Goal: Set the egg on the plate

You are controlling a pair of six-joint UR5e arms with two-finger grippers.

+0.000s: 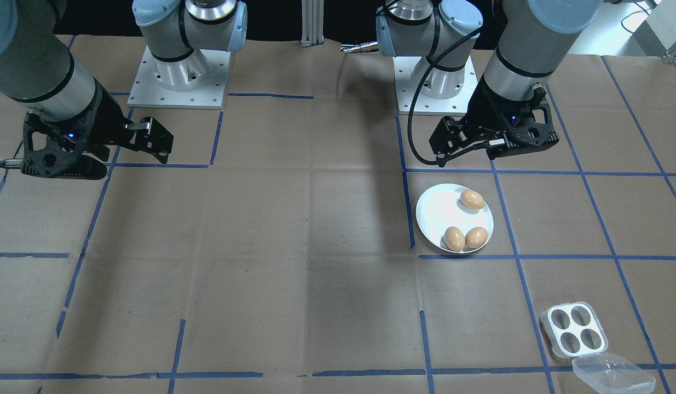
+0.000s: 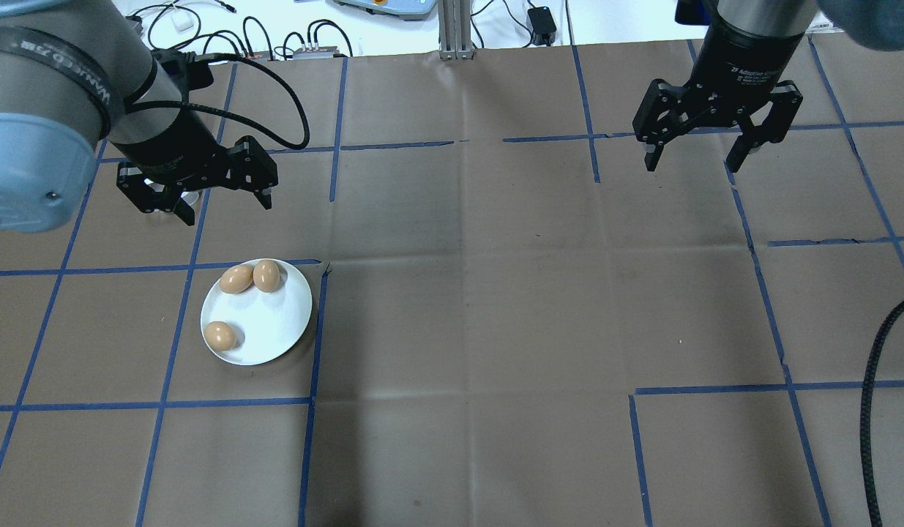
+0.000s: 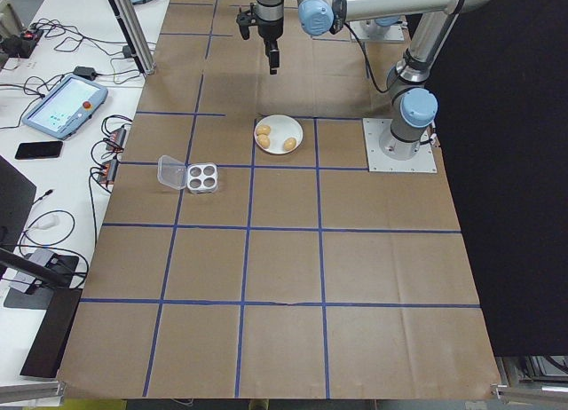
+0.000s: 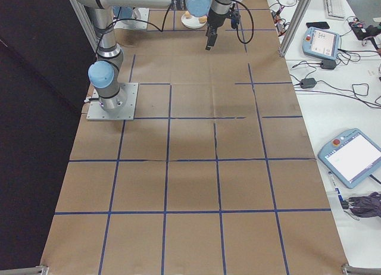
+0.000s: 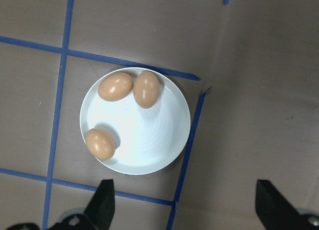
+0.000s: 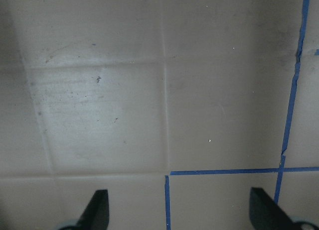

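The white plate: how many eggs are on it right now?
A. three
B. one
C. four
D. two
A. Three brown eggs lie on the plate: two eggs touching near one edge and one egg alone on the other side. The clear egg tray has all four holes empty.

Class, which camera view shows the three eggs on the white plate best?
The left wrist-mounted view: the eggs show large on the plate, two touching, one apart. The overhead and front-facing views show them clearly but smaller. Exterior left shows them tiny; exterior right barely shows the plate; the right wrist view shows none.
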